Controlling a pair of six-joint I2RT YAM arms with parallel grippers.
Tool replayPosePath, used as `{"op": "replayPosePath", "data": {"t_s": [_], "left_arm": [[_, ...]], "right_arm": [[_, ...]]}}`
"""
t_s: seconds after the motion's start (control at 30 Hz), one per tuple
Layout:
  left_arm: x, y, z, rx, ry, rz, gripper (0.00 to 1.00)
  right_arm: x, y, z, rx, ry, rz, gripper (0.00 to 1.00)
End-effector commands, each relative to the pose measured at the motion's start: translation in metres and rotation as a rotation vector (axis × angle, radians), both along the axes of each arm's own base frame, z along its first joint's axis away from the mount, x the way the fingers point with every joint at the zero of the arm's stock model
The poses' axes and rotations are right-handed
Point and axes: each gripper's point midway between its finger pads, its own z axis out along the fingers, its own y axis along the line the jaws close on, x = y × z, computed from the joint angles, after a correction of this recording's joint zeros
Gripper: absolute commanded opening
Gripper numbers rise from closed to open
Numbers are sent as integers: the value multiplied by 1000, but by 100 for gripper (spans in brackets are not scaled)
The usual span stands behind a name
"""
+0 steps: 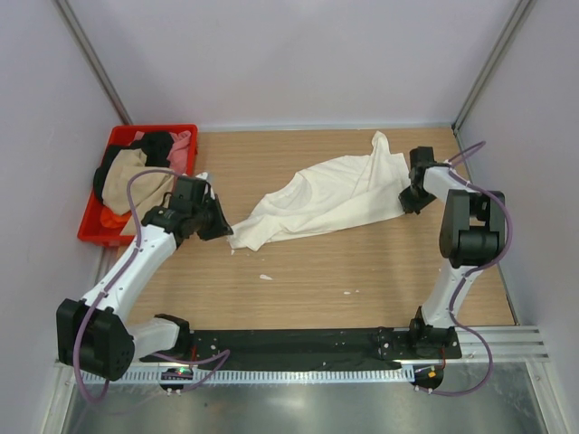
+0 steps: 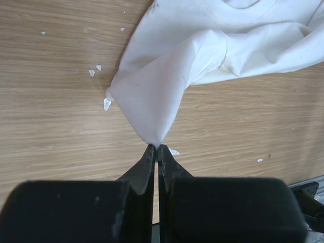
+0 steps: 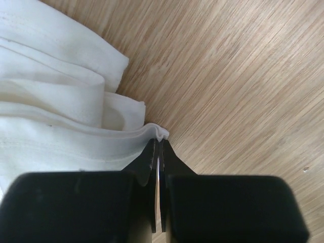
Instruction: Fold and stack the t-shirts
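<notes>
Since the left jaws are pressed together on the lower-left corner of the cream t-shirt (image 1: 326,203), which lies crumpled across the middle of the counter (image 1: 317,298) with its long axis rising toward the upper right of the top view, and the right jaws pinch the hem at its right end, each arm holds its nearer end. Any flattening pull should probably follow that diagonal.

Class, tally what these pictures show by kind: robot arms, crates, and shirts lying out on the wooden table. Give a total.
Robot arms: 2, the left arm and the right arm
Crates: 1, the red crate
Shirts out on the table: 1, the cream t-shirt
Total: 4
</notes>
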Motion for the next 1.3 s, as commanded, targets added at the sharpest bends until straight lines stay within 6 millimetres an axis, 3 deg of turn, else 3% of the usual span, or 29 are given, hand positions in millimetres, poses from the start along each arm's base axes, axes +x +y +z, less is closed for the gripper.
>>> {"op": "replayPosePath", "data": {"t_s": [0.0, 0.13, 0.2, 0.27, 0.3, 0.37, 0.4, 0.47, 0.6, 0.77, 0.83, 0.93, 1.03, 1.27], "left_arm": [[6, 0, 14, -5, -58, 2, 0], [7, 5, 17, 21, -51, 25, 0], [10, 8, 23, 32, -64, 33, 0], [10, 12, 24, 55, -61, 42, 1], [8, 12, 22, 58, -53, 39, 1], [2, 6, 15, 33, -26, 12, 3], [0, 4, 12, 19, -16, 7, 6], [-5, 3, 2, 14, 10, 4, 11], [-12, 21, -22, 113, 76, 46, 19], [-18, 19, -35, 97, 133, 71, 25], [-21, 11, -36, 53, 148, 68, 37], [-26, 17, -45, 70, 152, 111, 45], [-33, 18, -57, 65, 167, 135, 43], [-38, 9, -72, 5, 142, 146, 48]], "right_arm": [[-11, -14, -5, -73, 51, -15, 1], [-7, -24, 28, -141, 22, 27, 1], [-12, -26, 59, -165, -22, 36, 1], [-28, -31, 74, -200, -19, 45, 1], [-35, -33, 90, -214, -48, 44, 1], [-61, -37, 95, -244, 1, 58, 1], [-69, -38, 108, -257, -26, 59, 1], [-89, -41, 104, -264, -7, 54, 1], [-102, -37, 117, -241, -45, 75, 1], [-112, -48, 158, -305, -105, 39, 1], [-113, -46, 169, -303, -135, 44, 1], [-123, -46, 174, -312, -128, 57, 1], [-131, -50, 183, -339, -143, 60, 1], [-122, -30, 214, -252, -257, 119, 1]]}}
